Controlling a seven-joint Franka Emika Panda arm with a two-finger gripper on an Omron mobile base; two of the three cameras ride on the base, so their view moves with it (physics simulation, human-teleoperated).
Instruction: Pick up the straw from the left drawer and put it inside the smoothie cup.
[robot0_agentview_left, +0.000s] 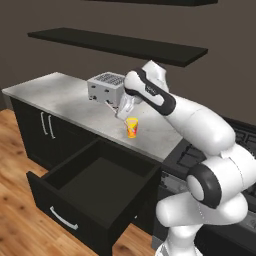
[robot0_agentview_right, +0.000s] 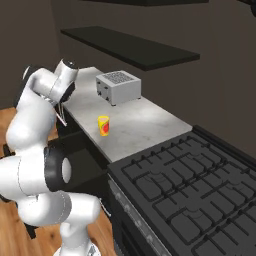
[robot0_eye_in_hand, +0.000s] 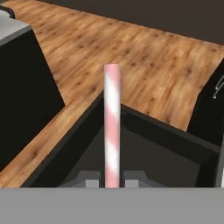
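The gripper (robot0_eye_in_hand: 112, 180) is closed on the straw (robot0_eye_in_hand: 111, 127), whose lower end sits between the two finger tips in the hand view. From there the pink-and-white striped straw runs straight away from the hand, ending over the wooden floor (robot0_eye_in_hand: 144, 57). Beneath the straw lies the open left drawer (robot0_eye_in_hand: 166, 153), its black walls framing a dark interior.

In the left base view the gripper (robot0_agentview_left: 121, 111) hangs above the counter (robot0_agentview_left: 60, 100), just in front of the toaster (robot0_agentview_left: 106, 88) and just beside the smoothie cup (robot0_agentview_left: 131, 127), slightly higher than the cup's rim. A pale end of the straw (robot0_agentview_left: 111, 105) projects from the hand towards the toaster. The cup stands upright near the counter's front edge, apart from the toaster. The left drawer (robot0_agentview_left: 95, 195) is pulled out below that front edge, silver handle on its front.

In the right base view the straw (robot0_agentview_right: 62, 116) slants down from the hand, off the counter's left edge, with the smoothie cup (robot0_agentview_right: 103, 125) nearby.
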